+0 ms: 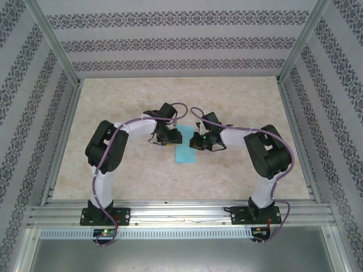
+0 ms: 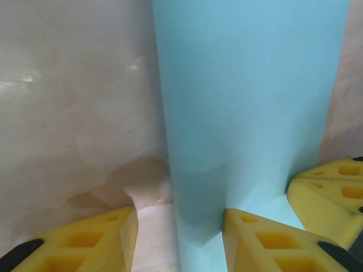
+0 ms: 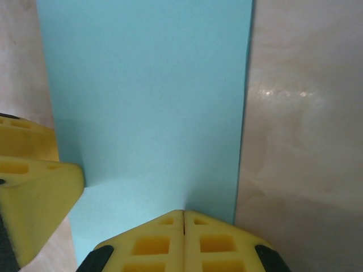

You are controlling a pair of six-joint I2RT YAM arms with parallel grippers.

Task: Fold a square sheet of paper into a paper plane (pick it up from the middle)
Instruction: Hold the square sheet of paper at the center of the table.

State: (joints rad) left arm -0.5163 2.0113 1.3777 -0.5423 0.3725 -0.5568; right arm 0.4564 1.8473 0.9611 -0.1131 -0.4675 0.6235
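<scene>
On table, plain turquoise paper

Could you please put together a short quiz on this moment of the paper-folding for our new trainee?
1. True or false: the right gripper has its jaws spread wide apart.
2. Pick one. Where does the turquoise paper lie on the table? A. mid-table, by the tips of both grippers. B. at the far-left corner. C. hanging off the near edge.
3. Short answer: which gripper's fingers straddle a long edge of the paper, one over bare table and the other over paper?

Key
1. False; its fingertips are pressed together over the paper.
2. A.
3. The left gripper.
</scene>
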